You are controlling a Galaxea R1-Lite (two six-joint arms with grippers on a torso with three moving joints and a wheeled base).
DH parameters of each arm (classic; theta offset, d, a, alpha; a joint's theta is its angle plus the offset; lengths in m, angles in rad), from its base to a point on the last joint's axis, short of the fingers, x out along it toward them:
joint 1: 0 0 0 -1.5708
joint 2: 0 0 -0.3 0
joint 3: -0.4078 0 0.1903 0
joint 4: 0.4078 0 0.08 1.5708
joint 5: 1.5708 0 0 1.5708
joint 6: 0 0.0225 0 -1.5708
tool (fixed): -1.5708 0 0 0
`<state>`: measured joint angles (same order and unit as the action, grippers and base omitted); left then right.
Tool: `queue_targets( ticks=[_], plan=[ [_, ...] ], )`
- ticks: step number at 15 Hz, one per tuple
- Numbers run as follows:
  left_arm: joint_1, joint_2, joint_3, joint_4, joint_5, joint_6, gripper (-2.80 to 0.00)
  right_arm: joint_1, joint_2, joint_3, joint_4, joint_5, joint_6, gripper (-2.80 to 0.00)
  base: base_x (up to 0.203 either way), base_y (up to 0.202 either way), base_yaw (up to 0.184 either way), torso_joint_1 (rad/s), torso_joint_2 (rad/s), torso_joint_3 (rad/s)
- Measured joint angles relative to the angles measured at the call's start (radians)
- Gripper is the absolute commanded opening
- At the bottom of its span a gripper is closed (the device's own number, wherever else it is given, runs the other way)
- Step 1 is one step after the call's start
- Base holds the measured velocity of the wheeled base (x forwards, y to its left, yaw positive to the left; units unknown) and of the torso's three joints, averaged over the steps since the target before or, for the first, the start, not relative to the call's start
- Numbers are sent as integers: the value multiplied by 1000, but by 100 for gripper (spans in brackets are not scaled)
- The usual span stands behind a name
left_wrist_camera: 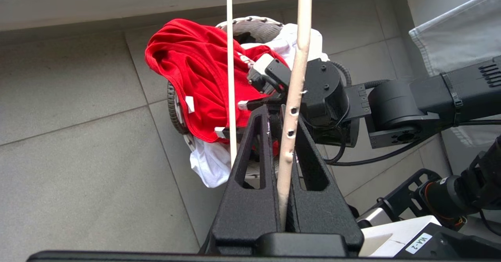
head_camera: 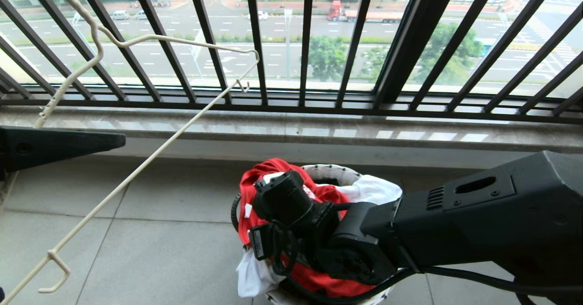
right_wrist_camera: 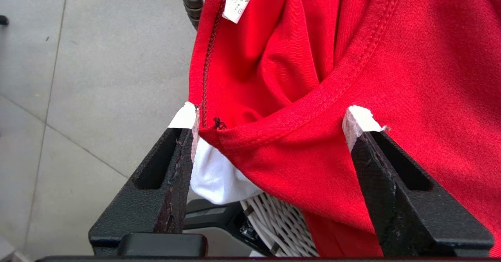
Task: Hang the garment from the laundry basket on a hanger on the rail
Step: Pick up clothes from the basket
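On the floor by the balcony railing [head_camera: 291,100], the red T-shirt [right_wrist_camera: 391,78] drapes over the basket [head_camera: 328,172], its hem running crosswise between the right claw [right_wrist_camera: 270,123], spread wide above it; the left claw [left_wrist_camera: 285,168] pinches the hanger [head_camera: 136,170] well aside.

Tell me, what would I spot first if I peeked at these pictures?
Probably the bright red T-shirt spilling out of the white basket on the tiled floor, with the right gripper spread open around its hem. Next, the thin cream hanger slanting across the black railing, pinched in the left gripper.
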<state>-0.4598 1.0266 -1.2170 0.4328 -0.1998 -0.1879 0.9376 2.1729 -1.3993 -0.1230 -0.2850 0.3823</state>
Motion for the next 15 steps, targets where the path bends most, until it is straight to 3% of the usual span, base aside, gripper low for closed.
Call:
queue_targets(
  ticks=[5, 8, 15],
  plan=[
    [0, -1, 0, 1, 1, 0, -280, 31, -4, 18, -2, -13, -55, 0, 0, 0, 0, 0, 0, 0],
    [0, -1, 0, 1, 1, 0, -280, 44, -22, 69, -35, 19, -171, 0, 0, 0, 0, 0, 0, 0],
    [3, -1, -1, -1, 2, 0, -280, 30, 26, 153, -250, 25, -477, 0, 0, 0, 0, 0, 0, 0]
  ],
)
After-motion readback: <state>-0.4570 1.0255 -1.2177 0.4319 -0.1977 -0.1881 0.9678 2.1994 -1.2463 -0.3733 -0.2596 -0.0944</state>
